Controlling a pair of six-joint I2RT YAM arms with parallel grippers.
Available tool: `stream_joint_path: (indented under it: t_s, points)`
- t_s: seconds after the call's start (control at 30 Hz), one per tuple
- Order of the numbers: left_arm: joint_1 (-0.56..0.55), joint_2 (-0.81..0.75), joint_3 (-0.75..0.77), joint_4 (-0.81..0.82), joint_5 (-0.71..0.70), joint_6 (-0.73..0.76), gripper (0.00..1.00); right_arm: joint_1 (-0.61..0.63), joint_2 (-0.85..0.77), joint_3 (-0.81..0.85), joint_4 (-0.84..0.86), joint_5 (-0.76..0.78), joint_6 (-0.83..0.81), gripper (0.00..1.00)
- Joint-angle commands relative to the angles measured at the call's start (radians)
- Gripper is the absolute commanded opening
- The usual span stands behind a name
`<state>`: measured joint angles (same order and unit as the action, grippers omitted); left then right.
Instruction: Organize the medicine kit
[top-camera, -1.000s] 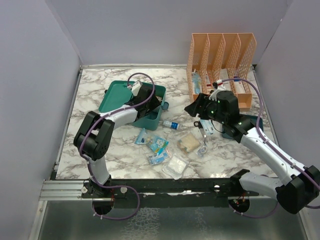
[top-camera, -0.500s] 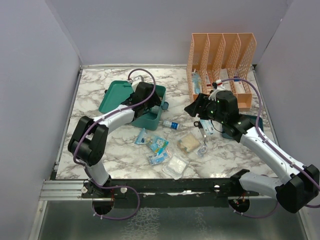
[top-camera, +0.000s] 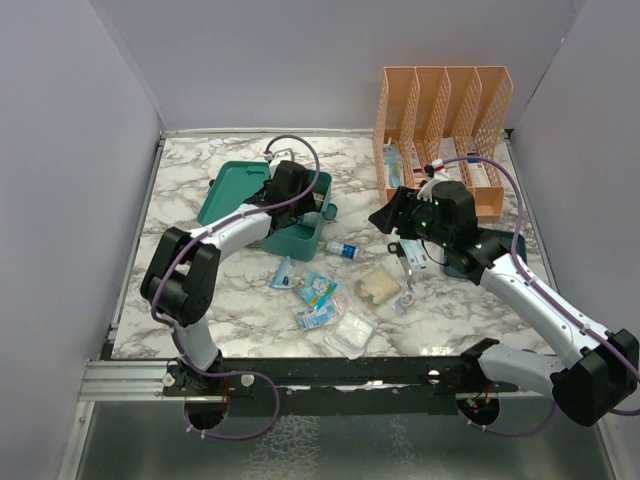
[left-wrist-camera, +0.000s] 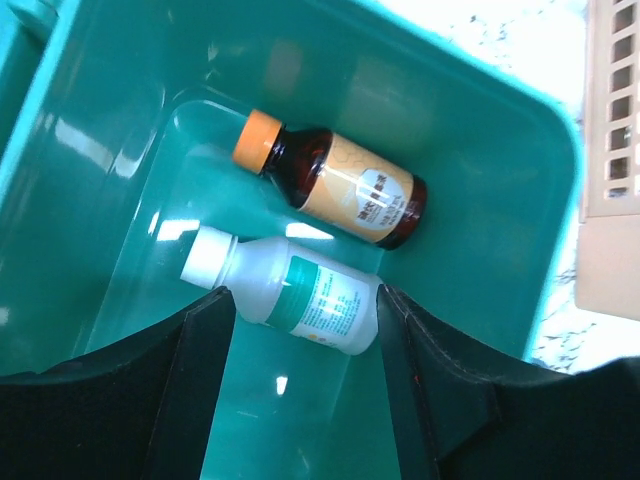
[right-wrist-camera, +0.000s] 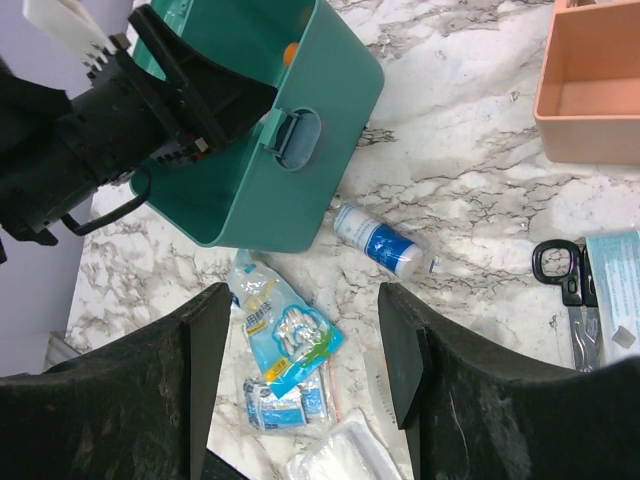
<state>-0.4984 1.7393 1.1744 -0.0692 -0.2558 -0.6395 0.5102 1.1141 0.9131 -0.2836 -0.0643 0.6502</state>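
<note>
The medicine kit (top-camera: 290, 228) is a teal box with its lid (top-camera: 230, 190) open to the left. My left gripper (top-camera: 303, 208) is open and empty inside the box. In the left wrist view the gripper (left-wrist-camera: 300, 300) hangs just above a white bottle with a green label (left-wrist-camera: 290, 290) lying on the box floor (left-wrist-camera: 300, 420). A brown bottle with an orange cap (left-wrist-camera: 335, 185) lies beyond it. My right gripper (top-camera: 386, 218) is open and empty above the table right of the box. It (right-wrist-camera: 302, 300) looks down on the blue-labelled bottle.
On the marble lie a white bottle with a blue label (right-wrist-camera: 385, 243), a blue swab pouch (right-wrist-camera: 280, 325), smaller packets (top-camera: 318, 316), a gauze pack (top-camera: 350, 332), a beige pack (top-camera: 380, 285) and scissors (right-wrist-camera: 560, 275). An orange file organizer (top-camera: 445, 120) stands back right.
My left arm has shifted slightly over the box, its elbow swinging left and back. The right arm and the loose items have not moved.
</note>
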Motion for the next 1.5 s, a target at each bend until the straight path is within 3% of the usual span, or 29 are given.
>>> stream_joint_path:
  t_s: [0.0,0.23,0.5,0.8,1.13,1.27,1.47]
  points:
    - [0.008,0.049,0.033,-0.046,0.042,0.01,0.61,0.0,0.005,-0.009,0.022,0.007,-0.005,0.61]
    - [0.011,0.093,0.037,-0.033,0.098,0.005,0.64,0.001,0.019,-0.02,0.027,-0.01,-0.004,0.61]
    - [0.019,0.135,0.052,-0.027,0.194,-0.012,0.48,0.001,0.011,-0.03,0.026,-0.011,-0.004,0.6]
    - [0.018,0.13,0.028,-0.012,0.298,-0.07,0.46,0.001,0.013,-0.037,0.028,-0.009,0.0,0.6]
    - [0.034,0.024,0.074,-0.11,0.156,0.017,0.67,0.0,0.024,-0.031,0.022,-0.015,-0.065,0.59]
    - [0.035,-0.034,0.098,-0.146,0.095,0.051,0.69,0.001,0.082,-0.048,0.078,-0.133,-0.226,0.6]
    - [0.035,-0.156,0.082,-0.179,0.037,0.077,0.7,0.009,0.235,-0.065,0.153,-0.161,-0.351,0.6]
